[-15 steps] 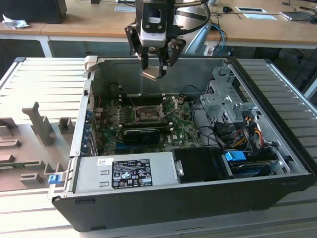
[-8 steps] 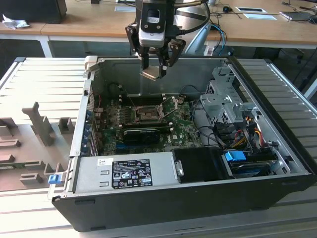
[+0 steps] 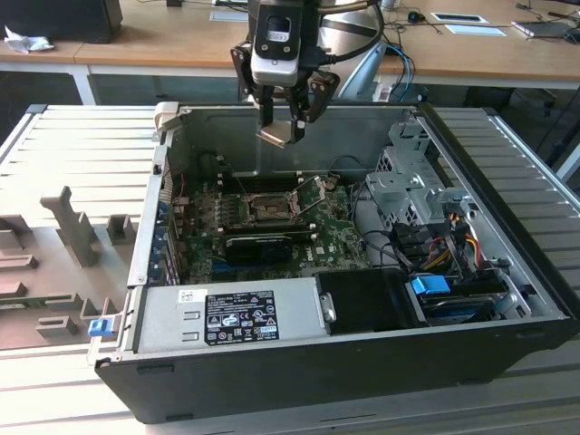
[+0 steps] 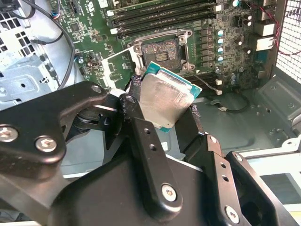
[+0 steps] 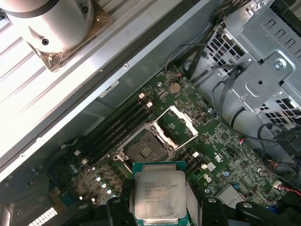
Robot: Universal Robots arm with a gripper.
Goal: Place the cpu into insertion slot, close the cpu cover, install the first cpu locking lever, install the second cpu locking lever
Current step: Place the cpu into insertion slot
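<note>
1. Black case wall (image 3: 317, 372) sits closest to us in the exterior view, on the ribbed grey table (image 3: 54, 154).
2. Just behind it we see the grey power supply (image 3: 227, 317) lying along the near edge. A blue clip (image 3: 100, 326) is at its end on the exterior view's left.
3. Next back, the long black card (image 3: 267, 246) stands on the green motherboard (image 3: 335, 240).
4. Right behind the card we mark the insertion slot (image 3: 270, 210), with its silver rim and exposed dark centre. In the first wrist view the cpu cover (image 5: 181, 123) is swung open and lies beside the slot. Black memory sticks (image 5: 117, 129) run along the slot's other side.
5. Metal drive cage (image 3: 417, 177) takes up the case on the exterior view's right, with cables (image 3: 444, 245) near it.
6. Up in the air over the board, the gripper (image 3: 283, 125) hangs pointing down. Its fingers (image 4: 146, 150) are set wide on the cpu (image 3: 276, 136), gripping two opposite edges. In the second wrist view we see the cpu tilted, silver top showing with a green edge around it. It is well apart from the slot and touches nothing but the fingers.
7. Farthest back, a wooden desk (image 3: 136, 50) runs across.
</note>
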